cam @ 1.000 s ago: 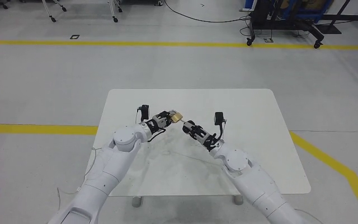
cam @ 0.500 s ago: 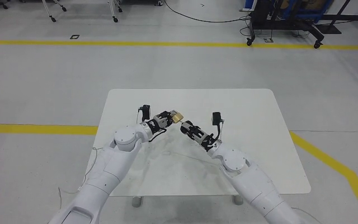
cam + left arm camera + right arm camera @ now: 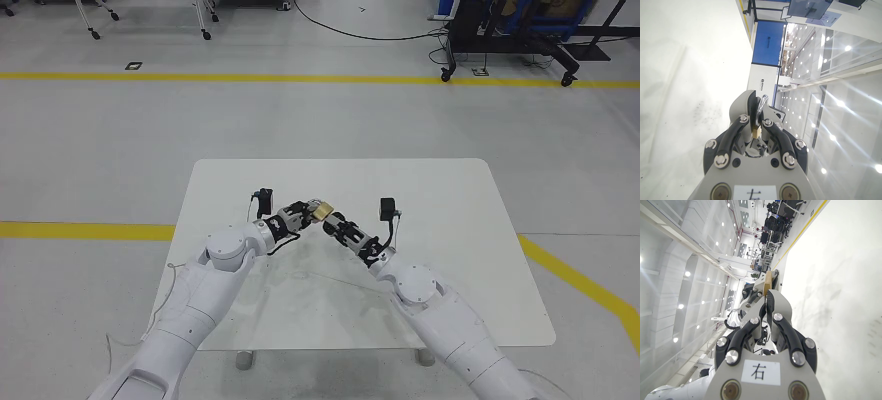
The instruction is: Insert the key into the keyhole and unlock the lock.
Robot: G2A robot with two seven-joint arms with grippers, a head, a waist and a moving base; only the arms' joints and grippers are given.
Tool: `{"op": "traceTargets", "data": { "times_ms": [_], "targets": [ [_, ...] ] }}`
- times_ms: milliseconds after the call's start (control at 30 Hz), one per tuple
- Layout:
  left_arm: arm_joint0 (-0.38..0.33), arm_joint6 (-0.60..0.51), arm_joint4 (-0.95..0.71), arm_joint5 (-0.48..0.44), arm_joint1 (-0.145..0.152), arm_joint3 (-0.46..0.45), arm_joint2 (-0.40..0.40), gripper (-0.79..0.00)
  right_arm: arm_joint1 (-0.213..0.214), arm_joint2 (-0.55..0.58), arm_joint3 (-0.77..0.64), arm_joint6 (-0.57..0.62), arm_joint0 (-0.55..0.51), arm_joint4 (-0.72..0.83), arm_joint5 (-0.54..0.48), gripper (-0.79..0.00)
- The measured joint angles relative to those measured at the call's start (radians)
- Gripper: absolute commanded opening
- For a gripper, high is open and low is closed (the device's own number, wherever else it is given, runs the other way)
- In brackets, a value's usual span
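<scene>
There is one brass lock [image 3: 319, 210], just below the middle of the top view frame, held in the air over the one white desk [image 3: 450, 200]. Two grippers meet at it. The left gripper [image 3: 303, 212] comes in from the lower left. In its own wrist view its fingers [image 3: 750, 102] are pressed together on the lock's silver loop [image 3: 762, 106], with the brass body [image 3: 756, 133] lying back between them. The right gripper [image 3: 331, 221] comes in from the lower right with its fingers [image 3: 770, 302] pressed together. Its tip sits right against the end of the lock [image 3: 767, 281], and I cannot tell what lies between the pads. A second ago a clear gap separated the right gripper from the lock; that gap has closed, and the lock has shifted slightly to the right.
</scene>
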Motion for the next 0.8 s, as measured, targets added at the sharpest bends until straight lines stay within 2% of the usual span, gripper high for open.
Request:
{"op": "traceTargets", "data": {
  "times_ms": [500,567,600,633,667,700,800],
  "targets": [
    [0.016,0.039,-0.011,-0.039,0.001,-0.019,-0.043,-0.785,-0.003,0.004,-0.002,0.017,-0.001,0.022,0.003,0.0],
    [0.022,0.043,-0.015,-0.062,0.001,-0.027,-0.052,-0.785,-0.003,0.018,-0.028,0.067,-0.019,0.088,-0.017,0.0],
    [0.025,0.043,-0.018,-0.073,0.002,-0.03,-0.056,-0.785,-0.002,0.029,-0.038,0.107,-0.029,0.141,-0.029,-0.055],
    [0.029,0.042,-0.021,-0.083,0.002,-0.034,-0.059,-0.785,-0.001,0.039,-0.044,0.155,-0.037,0.201,-0.039,-0.16],
    [0.033,0.039,-0.026,-0.095,0.002,-0.039,-0.063,-0.785,0.001,0.053,-0.047,0.226,-0.044,0.284,-0.043,-0.336],
    [0.035,0.035,-0.028,-0.104,0.002,-0.042,-0.066,-0.785,0.002,0.062,-0.044,0.278,-0.046,0.342,-0.04,-0.413],
    [0.04,0.012,-0.04,-0.121,0.001,-0.047,-0.069,-0.785,0.001,0.077,-0.023,0.417,-0.042,0.494,-0.009,-0.523]
  ]
}}
